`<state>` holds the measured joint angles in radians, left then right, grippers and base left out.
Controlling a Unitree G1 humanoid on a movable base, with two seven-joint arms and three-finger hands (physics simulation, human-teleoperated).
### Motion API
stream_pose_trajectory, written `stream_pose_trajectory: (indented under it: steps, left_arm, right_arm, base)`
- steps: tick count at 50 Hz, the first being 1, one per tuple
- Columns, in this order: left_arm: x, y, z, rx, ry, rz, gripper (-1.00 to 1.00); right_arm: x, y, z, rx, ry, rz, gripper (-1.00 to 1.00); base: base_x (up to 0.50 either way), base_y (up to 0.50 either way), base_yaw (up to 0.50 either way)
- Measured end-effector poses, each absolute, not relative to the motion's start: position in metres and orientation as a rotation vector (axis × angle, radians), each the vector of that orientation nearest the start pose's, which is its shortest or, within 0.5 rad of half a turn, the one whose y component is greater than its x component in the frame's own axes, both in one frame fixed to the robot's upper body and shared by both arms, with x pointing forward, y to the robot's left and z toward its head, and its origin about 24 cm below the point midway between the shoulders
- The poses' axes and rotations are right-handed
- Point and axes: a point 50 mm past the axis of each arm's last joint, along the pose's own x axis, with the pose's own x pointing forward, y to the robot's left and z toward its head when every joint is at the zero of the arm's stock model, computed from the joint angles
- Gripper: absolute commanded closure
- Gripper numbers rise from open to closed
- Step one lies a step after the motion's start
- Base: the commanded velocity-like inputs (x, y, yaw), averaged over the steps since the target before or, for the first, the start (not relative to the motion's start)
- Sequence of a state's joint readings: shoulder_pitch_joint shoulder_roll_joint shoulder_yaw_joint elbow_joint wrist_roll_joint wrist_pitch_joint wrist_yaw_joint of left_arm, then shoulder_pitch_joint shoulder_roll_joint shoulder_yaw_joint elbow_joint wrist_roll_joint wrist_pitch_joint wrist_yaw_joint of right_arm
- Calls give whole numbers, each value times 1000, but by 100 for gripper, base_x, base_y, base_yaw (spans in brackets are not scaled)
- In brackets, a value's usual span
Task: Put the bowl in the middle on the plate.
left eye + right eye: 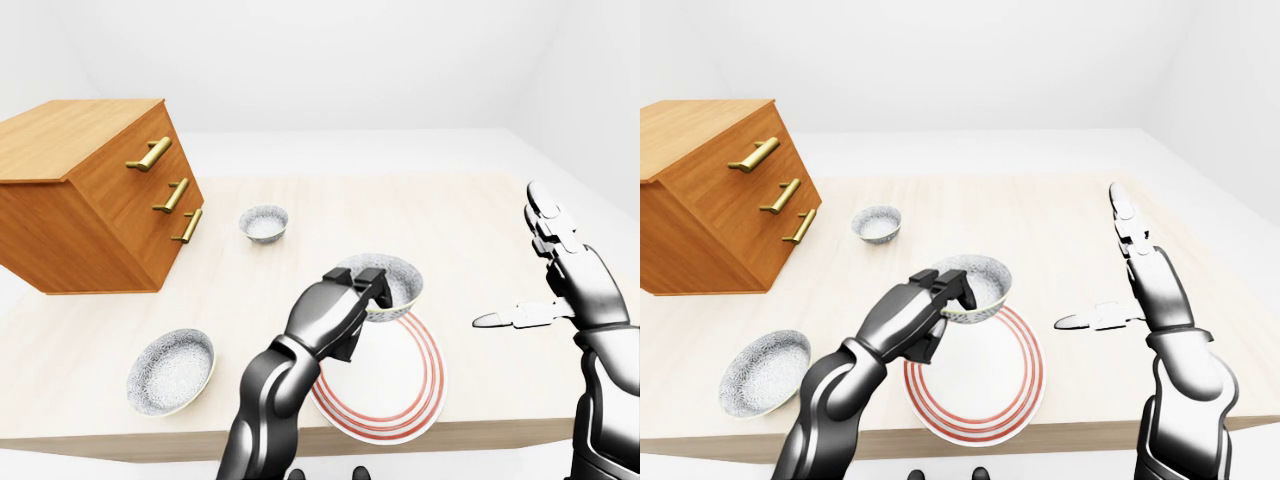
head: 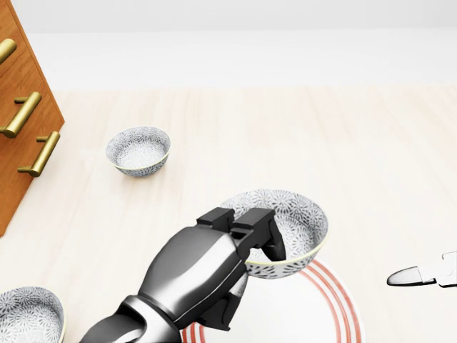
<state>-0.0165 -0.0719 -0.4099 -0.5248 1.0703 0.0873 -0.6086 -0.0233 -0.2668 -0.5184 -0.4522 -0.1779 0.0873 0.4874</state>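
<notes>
My left hand (image 2: 255,230) is shut on the near rim of a patterned grey-and-white bowl (image 2: 294,223) and holds it just above the far edge of the white plate with red rings (image 2: 337,304). In the left-eye view the bowl (image 1: 398,281) hangs over the plate's upper part (image 1: 400,390). My right hand (image 1: 1120,270) stands open to the right of the plate, fingers spread, apart from everything; in the head view only its thumb tip (image 2: 413,275) shows.
A second patterned bowl (image 2: 138,149) sits at the upper left, and a third (image 1: 171,369) near the table's lower left edge. A wooden drawer chest with brass handles (image 1: 95,192) stands at the left. The table edge (image 1: 160,440) runs along the bottom.
</notes>
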Motion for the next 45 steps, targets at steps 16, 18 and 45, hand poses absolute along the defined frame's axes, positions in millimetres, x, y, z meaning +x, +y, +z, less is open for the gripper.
stream_pose_trajectory:
  steps: [16, 18, 45]
  left_arm:
    - [200, 34, 139, 1000, -355, -609, 100]
    - [199, 34, 139, 1000, -357, -612, 100]
    - [188, 32, 131, 1013, -348, -634, 100]
  right_arm:
    - [217, -266, 166, -590, -269, -47, -100]
    - [217, -266, 166, -590, -268, -47, -100]
    - [216, -266, 168, -596, -275, -46, -100]
  base:
    - [0, 0, 0]
    - [0, 0, 0]
    - [0, 0, 0]
